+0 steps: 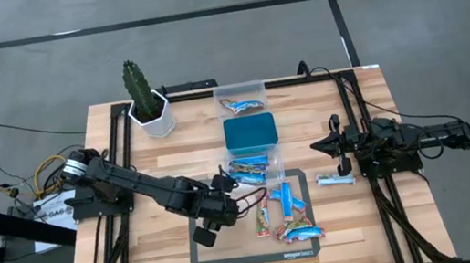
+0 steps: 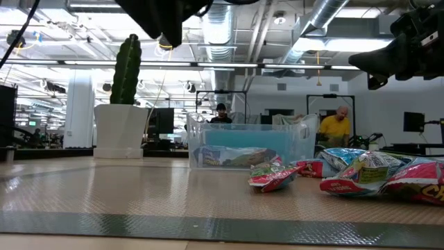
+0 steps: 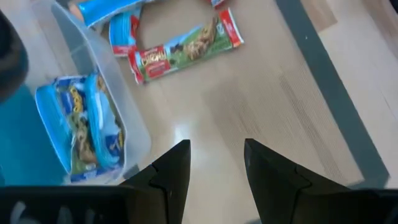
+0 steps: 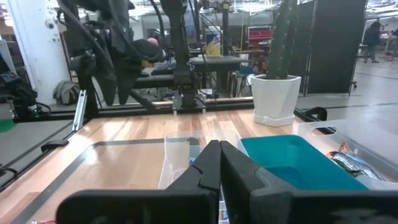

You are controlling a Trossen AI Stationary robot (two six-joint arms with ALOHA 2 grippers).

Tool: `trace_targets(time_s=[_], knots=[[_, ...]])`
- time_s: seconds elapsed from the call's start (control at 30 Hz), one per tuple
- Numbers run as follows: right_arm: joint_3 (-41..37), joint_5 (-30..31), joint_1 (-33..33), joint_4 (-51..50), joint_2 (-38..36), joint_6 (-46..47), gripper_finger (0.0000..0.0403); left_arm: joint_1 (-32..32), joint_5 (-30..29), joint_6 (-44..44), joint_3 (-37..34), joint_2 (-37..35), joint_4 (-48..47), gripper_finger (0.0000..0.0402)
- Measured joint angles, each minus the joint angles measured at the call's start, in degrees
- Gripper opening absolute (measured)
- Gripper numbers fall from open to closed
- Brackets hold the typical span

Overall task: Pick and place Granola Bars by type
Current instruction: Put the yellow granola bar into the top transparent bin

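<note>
On the desk (image 1: 150, 245), a potted cactus (image 1: 147, 102) stands at eleven o'clock, with three tubs in a row from twelve o'clock toward the centre: a far tub (image 1: 241, 99), an empty teal tub (image 1: 250, 133), and a near tub (image 1: 253, 170) holding Granola Bars. More bars (image 1: 286, 216) lie scattered at six o'clock on the taped rectangle (image 1: 199, 258), and one lone bar (image 1: 336, 179) lies at three o'clock. The left gripper (image 1: 226, 181) is just left of the near tub, and the right gripper (image 1: 320, 145) is at three o'clock.

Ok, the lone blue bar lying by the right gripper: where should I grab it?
Take the blue bar across its narrow width at mid-length, coming straight down. It lies flat on the table, apart from the others. The right gripper, fingers shut, must open first.
</note>
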Motion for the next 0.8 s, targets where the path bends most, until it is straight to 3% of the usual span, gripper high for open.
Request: trace_targets(time_s=[0.23,0.43,0.57,0.8], knots=[[-0.01,0.00,0.00,-0.02,0.01,0.00,0.0000,0.96,0.85,-3.18,-15.18,-2.82,26.29,0.0144],[-0.01,0.00,0.00,-0.02,0.01,0.00,0.0000,3.81,2.31,-20.19,-24.64,-2.44,47.05,0.0144],[-0.01,0.00,0.00,-0.02,0.01,0.00,0.0000,5.86,1.83,-34.26,-27.21,-2.16,52.31,0.0144],[-0.01,0.00,0.00,-0.02,0.00,0.00,0.0000,6.90,1.60,-56.28,-27.28,-2.16,52.49,0.0144]])
